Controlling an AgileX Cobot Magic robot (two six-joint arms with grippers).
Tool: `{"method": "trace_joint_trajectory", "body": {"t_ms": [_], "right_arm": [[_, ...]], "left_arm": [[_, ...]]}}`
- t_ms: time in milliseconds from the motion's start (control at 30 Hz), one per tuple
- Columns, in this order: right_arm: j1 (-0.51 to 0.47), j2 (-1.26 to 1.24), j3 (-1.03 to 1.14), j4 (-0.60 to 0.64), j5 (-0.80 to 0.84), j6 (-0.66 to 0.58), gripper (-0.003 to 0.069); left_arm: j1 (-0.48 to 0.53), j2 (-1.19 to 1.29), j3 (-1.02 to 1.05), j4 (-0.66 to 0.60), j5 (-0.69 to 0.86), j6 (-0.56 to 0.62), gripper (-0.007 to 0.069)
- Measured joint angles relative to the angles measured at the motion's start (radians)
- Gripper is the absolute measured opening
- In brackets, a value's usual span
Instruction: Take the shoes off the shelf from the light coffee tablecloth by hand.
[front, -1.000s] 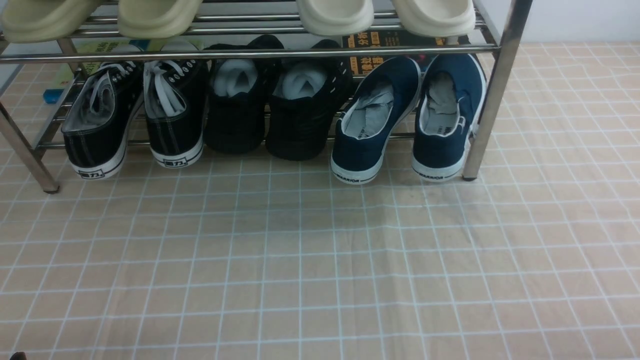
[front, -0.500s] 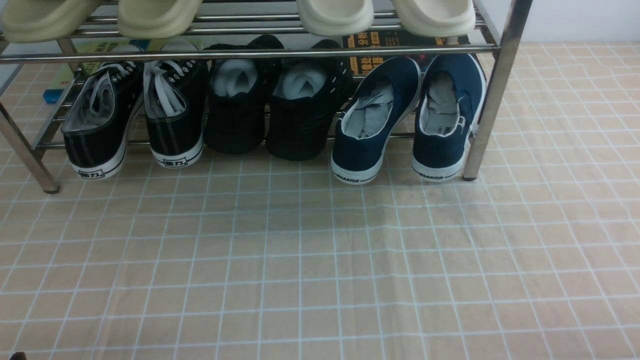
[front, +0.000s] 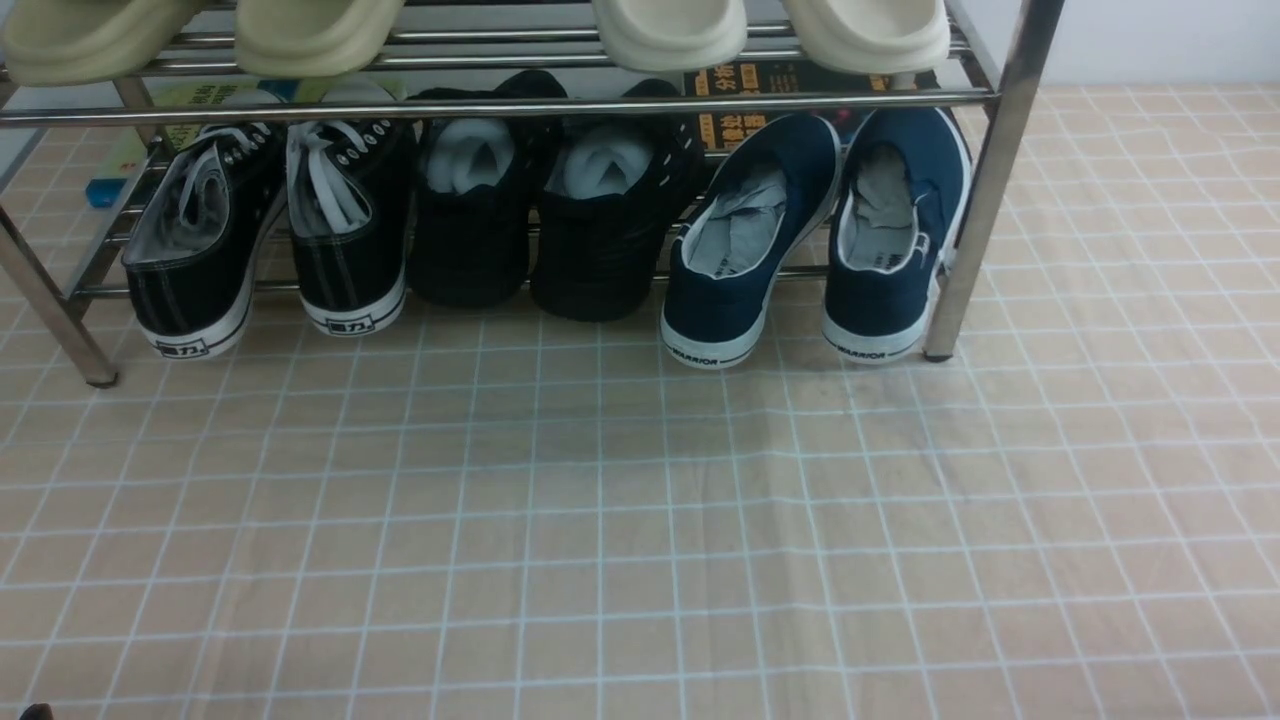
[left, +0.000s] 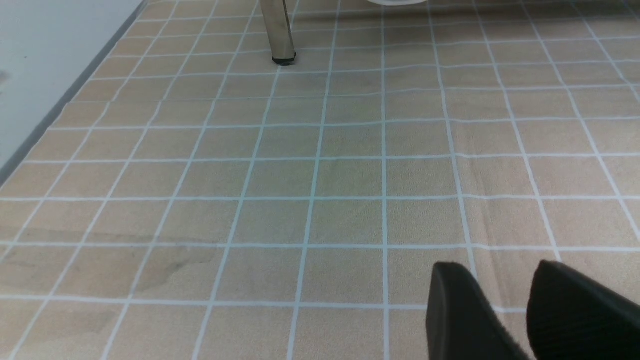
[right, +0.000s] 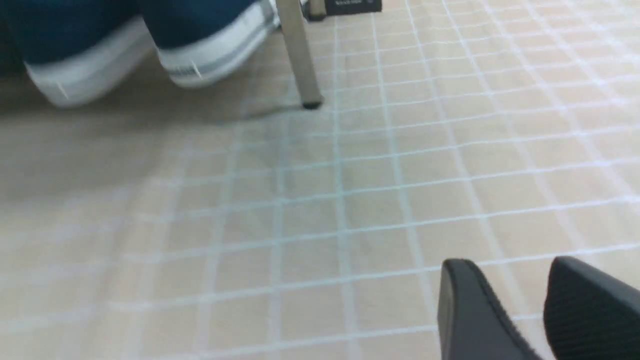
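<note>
Nothing has moved since the earlier frames: we see the shoes (front: 740, 290) in the same spot, on the lower tier of the shelf (front: 500, 108) at its right end. Their toes point to the far side and their white heels tip down over the near bar to the light coffee tablecloth (front: 600, 520) that covers the table. The right shoe of the pair sits just beside the shelf's near right leg. To their left on the same tier stand the all-black knit shoes (front: 600, 250), and further left the black lace-up sneakers (front: 345, 260). Cream slippers (front: 670, 30) rest on the upper tier.

We find the left gripper (left: 497, 270) low over bare cloth, well apart from the shelf, its jaws slightly spread and holding nothing. The right gripper (right: 510, 267) hangs over the cloth near of the shoes, its jaws likewise a little apart and empty.
</note>
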Motion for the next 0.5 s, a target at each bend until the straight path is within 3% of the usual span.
{"method": "trace_joint_trajectory", "body": {"t_ms": [167, 367, 500], "right_arm": [[0.000, 0.000, 0.000, 0.280, -0.001, 0.249, 0.0240], [0.000, 0.000, 0.000, 0.375, -0.048, 0.297, 0.0240], [0.000, 0.000, -0.019, 0.371, -0.081, 0.204, 0.0206]], "left_arm": [[0.000, 0.000, 0.000, 0.000, 0.000, 0.000, 0.0240], [0.000, 0.000, 0.000, 0.000, 0.000, 0.000, 0.0240], [0.000, 0.000, 0.000, 0.000, 0.000, 0.000, 0.0240]]}}
